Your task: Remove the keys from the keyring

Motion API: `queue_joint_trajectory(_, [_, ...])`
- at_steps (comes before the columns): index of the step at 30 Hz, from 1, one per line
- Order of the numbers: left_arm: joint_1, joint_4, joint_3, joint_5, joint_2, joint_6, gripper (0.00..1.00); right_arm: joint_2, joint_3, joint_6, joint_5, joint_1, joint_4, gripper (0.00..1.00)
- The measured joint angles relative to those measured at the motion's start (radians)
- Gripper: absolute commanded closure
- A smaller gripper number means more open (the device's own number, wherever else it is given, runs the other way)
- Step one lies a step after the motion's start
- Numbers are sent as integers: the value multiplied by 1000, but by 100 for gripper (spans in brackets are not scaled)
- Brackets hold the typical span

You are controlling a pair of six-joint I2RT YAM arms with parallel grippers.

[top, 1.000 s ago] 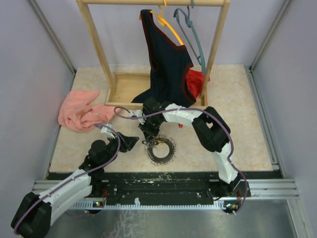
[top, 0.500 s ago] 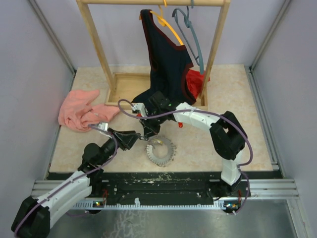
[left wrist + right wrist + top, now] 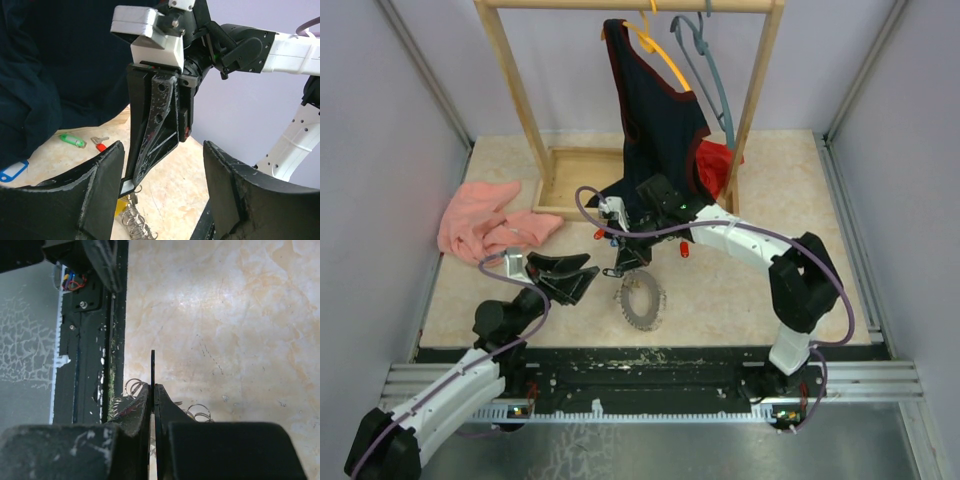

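Note:
The dark beaded keyring (image 3: pixel 643 303) hangs tilted above the table, its coils (image 3: pixel 136 224) showing below my right gripper (image 3: pixel 618 268). In the right wrist view, the right gripper (image 3: pixel 153 388) is shut on a thin flat piece seen edge-on. The left wrist view shows it as a pale key tag (image 3: pixel 127 186) at the right gripper's (image 3: pixel 131 181) fingertips, with a yellow tag (image 3: pixel 120 206) under it. My left gripper (image 3: pixel 580 275) is open just left of the ring, and its jaws (image 3: pixel 162 149) frame the right fingers without touching them. Loose keys lie behind: red (image 3: pixel 599 234), red (image 3: pixel 683 251), green (image 3: pixel 72 140), blue (image 3: pixel 11 172).
A wooden clothes rack (image 3: pixel 516 95) with a box base (image 3: pixel 572 180) stands at the back. From it hang a dark garment (image 3: pixel 660 130) and orange and grey hangers (image 3: pixel 705 60). A pink cloth (image 3: pixel 485 222) lies left, and a red cloth (image 3: pixel 716 160) sits by the rack's right post.
My right gripper has moved up, lifting the keyring off the table. My left gripper has risen and opened wider.

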Motion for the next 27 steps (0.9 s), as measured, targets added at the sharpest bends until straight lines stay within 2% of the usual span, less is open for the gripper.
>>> queue_joint_trajectory(5, [0, 24, 0, 24, 4, 5, 26, -42, -9, -17, -46, -5, 6, 100])
queue_joint_trajectory(15, [0, 111, 0, 90, 87, 6, 29, -137, -27, -29, -98, -19, 23, 100])
queue_joint_trajectory(27, [0, 301, 0, 224, 320, -44, 37, -230, -64, -19, -163, -53, 52, 100])
